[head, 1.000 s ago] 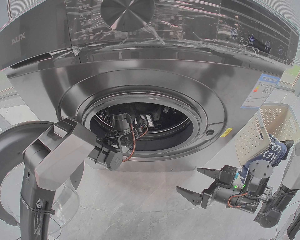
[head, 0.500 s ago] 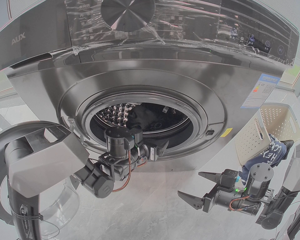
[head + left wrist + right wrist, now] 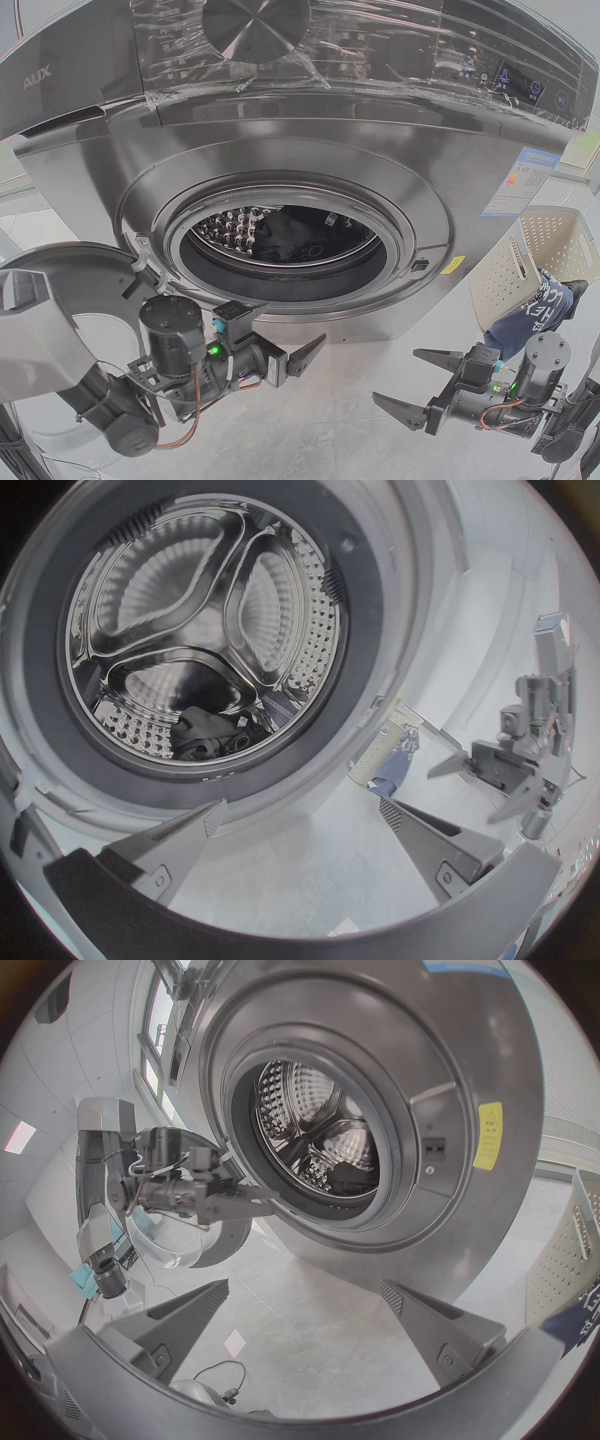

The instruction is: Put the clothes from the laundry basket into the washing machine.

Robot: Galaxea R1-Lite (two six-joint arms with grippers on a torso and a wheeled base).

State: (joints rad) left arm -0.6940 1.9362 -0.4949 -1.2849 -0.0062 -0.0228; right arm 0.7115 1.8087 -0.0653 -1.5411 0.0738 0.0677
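Two spread-fingered, empty grippers hang before the washing machine [image 3: 300,144]: our left gripper [image 3: 300,805] just below its round opening, our right gripper [image 3: 395,375] lower and rightward. We see dark clothes [image 3: 206,730] inside its drum [image 3: 187,605] and a blue garment [image 3: 531,315] draped over the laundry basket [image 3: 550,250] at its right.

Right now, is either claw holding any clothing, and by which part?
Nothing is held. The left gripper and the right gripper are both open and empty; dark clothes lie in the drum, a blue garment sits at the laundry basket.
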